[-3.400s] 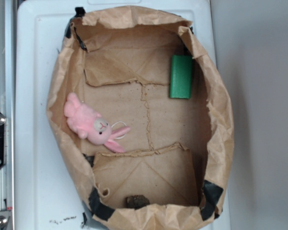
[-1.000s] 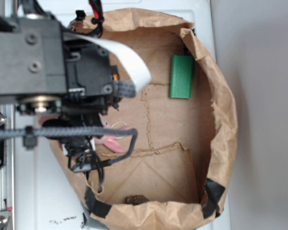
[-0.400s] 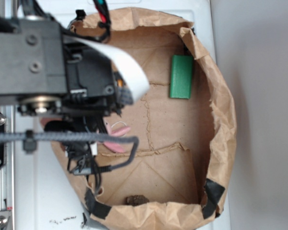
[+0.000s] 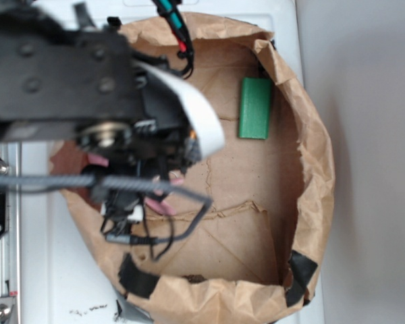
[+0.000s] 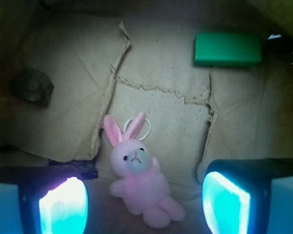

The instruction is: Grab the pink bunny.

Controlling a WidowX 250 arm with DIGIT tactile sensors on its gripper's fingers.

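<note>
two fingers of the end effector (image 5: 141,204) stand apart astride the pink bunny (image 5: 136,183), unclamped. the approach step is in hand; next it likely must descend and close.

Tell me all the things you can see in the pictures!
pink bunny: one, pink with a pale face, lying on the bag floor between the two gripper fingers, ears toward the middle of the bag.
green block: one, green, by the far wall of the bag.
dark lump: one, dark brown, on the bag floor away from the bunny; too blurred to name.
paper bag: one, brown with black tape patches, opened wide, holding everything.
white surface: one, white, under the bag.
gripper: one, black with glowing blue-white fingers, open, either side of the bunny.
</note>
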